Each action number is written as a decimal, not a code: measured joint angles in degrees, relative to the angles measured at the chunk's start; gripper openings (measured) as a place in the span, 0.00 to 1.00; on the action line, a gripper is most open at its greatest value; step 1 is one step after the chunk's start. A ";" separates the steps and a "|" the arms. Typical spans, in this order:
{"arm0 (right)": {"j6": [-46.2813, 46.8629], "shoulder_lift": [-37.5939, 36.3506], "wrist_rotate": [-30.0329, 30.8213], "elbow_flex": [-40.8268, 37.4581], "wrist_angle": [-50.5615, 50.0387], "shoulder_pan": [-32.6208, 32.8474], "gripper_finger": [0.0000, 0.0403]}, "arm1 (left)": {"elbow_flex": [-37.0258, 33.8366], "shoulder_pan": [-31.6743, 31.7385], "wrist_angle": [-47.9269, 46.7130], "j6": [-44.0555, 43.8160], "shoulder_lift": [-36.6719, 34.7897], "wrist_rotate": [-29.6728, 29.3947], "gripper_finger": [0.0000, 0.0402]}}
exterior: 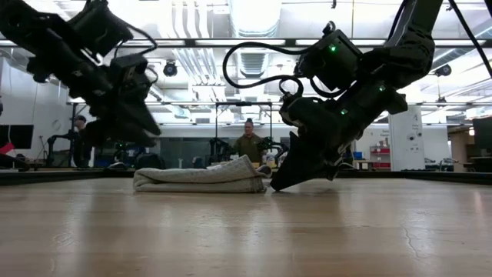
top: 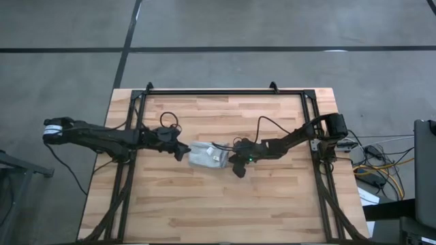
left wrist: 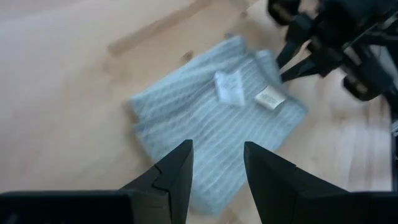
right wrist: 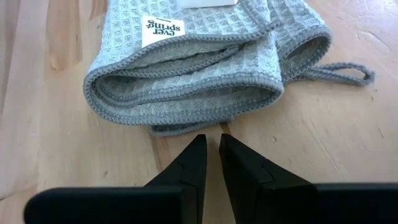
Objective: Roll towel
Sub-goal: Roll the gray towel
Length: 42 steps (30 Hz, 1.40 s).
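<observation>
The towel is seen lying on the wooden desk near its middle, folded over into a thick, flattened bundle of several layers. Two white labels are shown on its upper face, and a thin hanging loop trails onto the wood from one corner. The towel is flanked by both arms. The left tool is held just above the towel's left end, its fingers parted by a moderate gap with nothing between them. The right tool is lowered to the desk right beside the towel's right edge, its tips pointed at the folded edge; its fingers are drawn almost together, only a narrow slit being left, and nothing is gripped. In the low view, people are visible standing in the room behind the desk.
</observation>
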 joint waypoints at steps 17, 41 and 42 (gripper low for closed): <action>0.00 -0.04 0.02 0.02 0.04 -0.01 0.12 | -4.29 0.10 -1.92 -40.04 0.13 2.81 0.37; 0.00 -0.11 -0.06 0.04 0.22 0.01 0.12 | -5.15 0.08 5.88 -44.59 8.44 2.84 0.37; -0.01 -0.11 -0.07 0.04 0.24 0.01 0.12 | -5.14 0.08 6.78 -44.93 9.18 2.84 0.37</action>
